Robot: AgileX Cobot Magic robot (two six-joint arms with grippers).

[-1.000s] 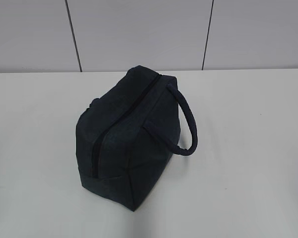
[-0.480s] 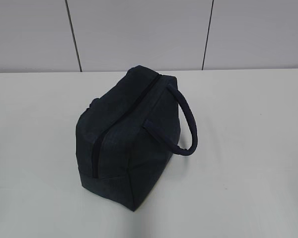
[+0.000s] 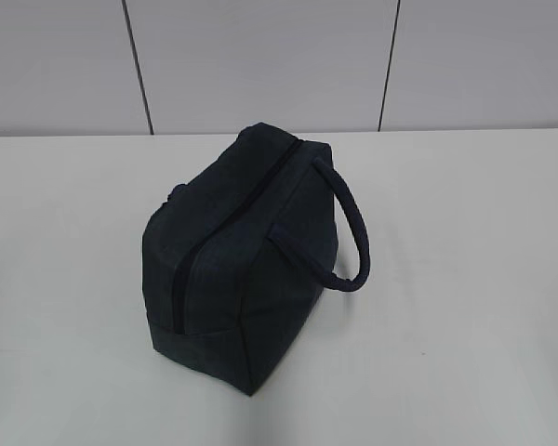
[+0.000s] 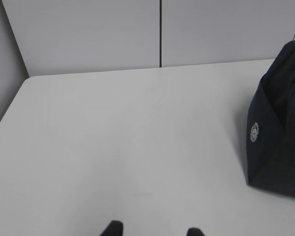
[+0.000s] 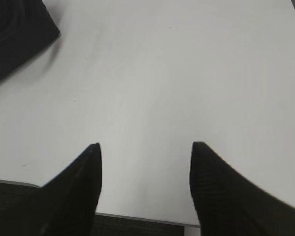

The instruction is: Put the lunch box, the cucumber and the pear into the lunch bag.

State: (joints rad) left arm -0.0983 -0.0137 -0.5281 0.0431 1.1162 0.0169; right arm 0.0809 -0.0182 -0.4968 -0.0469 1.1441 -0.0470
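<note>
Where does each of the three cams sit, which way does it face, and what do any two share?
Exterior: raised, in front of the white table, slanting down toward the back wall at the zipped lunch bag; no robot parts in frame.
Left wrist: low over the table's left side, facing the back wall; only the tips of the left gripper fingers show, apart and empty.
Right wrist: above the near table edge, looking down; right gripper fingers wide apart, empty.
Shared: the bag shows in all three, at the right edge in the left wrist view and the top-left corner in the right.

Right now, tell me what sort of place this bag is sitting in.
Probably a lab or test bench rather than a kitchen: a bare white table, plain grey panelled walls behind it, and only the zipped navy lunch bag on it, with both open grippers empty.
</note>
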